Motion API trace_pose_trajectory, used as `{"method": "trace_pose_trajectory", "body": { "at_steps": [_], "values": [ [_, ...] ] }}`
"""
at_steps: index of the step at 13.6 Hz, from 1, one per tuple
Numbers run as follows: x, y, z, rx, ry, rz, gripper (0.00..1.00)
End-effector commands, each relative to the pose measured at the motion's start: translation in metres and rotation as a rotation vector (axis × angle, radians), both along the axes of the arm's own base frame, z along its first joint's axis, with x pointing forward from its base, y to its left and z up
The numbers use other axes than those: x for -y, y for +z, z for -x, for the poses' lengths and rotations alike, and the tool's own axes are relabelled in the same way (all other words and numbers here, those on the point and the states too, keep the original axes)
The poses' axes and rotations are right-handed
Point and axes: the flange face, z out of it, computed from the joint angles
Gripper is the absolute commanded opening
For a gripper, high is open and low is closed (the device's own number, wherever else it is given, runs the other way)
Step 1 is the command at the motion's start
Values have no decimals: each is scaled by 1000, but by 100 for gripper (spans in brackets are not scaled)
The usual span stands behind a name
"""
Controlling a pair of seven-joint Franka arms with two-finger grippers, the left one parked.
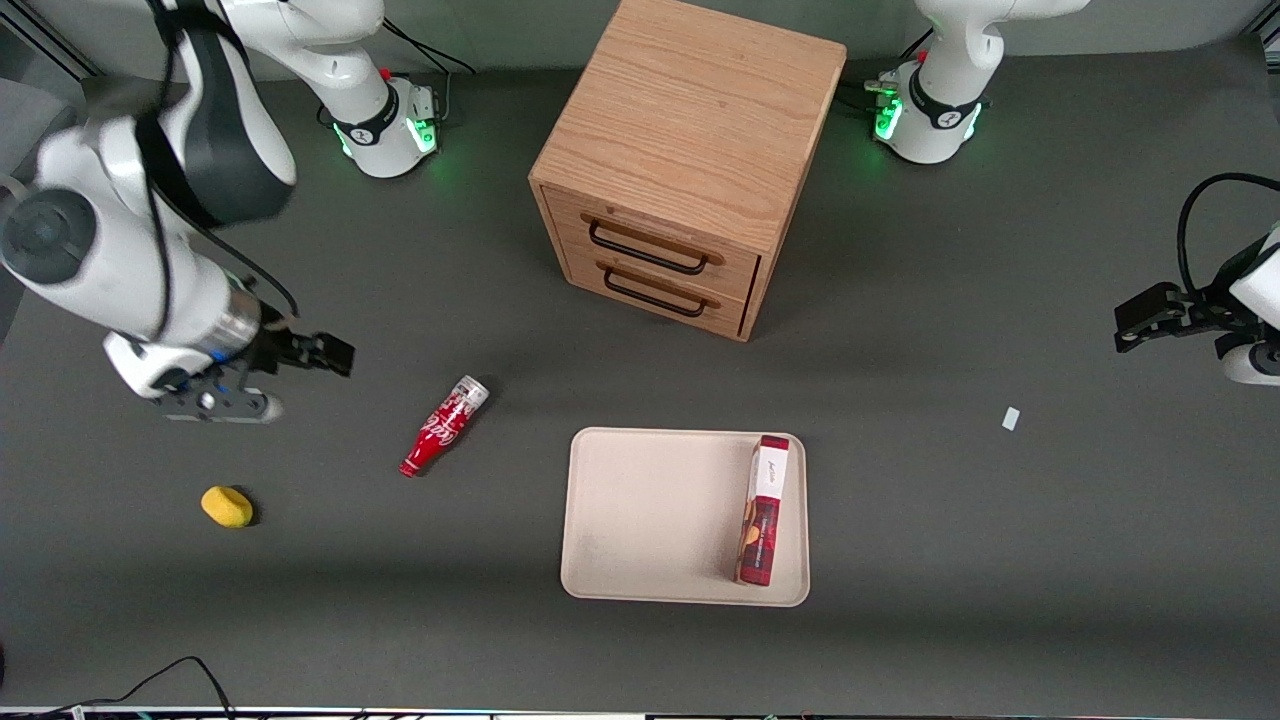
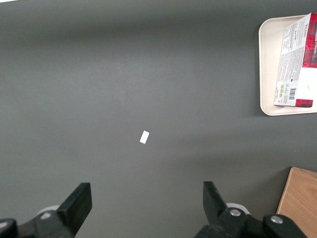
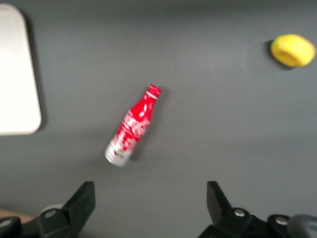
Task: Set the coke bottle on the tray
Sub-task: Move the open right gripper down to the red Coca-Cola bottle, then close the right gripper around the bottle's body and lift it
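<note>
The coke bottle (image 1: 443,425) lies on its side on the dark table, silver end toward the cabinet and red neck toward the front camera. It also shows in the right wrist view (image 3: 132,126). The beige tray (image 1: 650,510) lies beside it toward the parked arm's end, and its corner shows in the right wrist view (image 3: 15,74). My right gripper (image 1: 325,353) hovers above the table beside the bottle, toward the working arm's end and apart from it. In the right wrist view the gripper (image 3: 150,193) is open and empty.
A red-and-white box (image 1: 765,510) lies in the tray along its edge. A yellow lump (image 1: 227,506) lies near the working arm. A wooden drawer cabinet (image 1: 690,150) stands farther from the front camera. A white scrap (image 1: 1011,419) lies near the parked arm.
</note>
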Motion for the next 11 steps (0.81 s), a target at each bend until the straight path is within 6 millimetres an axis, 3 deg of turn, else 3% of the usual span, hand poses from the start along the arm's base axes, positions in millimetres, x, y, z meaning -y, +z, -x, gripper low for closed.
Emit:
{"method": "trace_pose_trajectory", "body": {
  "at_steps": [1,4,6,9,11],
  "values": [
    [-33,-52,-11,-9,-242,-12,100],
    [-59,-119,-13,-66,-415,0,100],
    [-59,-152,-15,-83,-519,39,100],
    [-57,-202,13,-22,-554,60,100],
    [-54,-221,24,14,-556,48,100]
  ]
}}
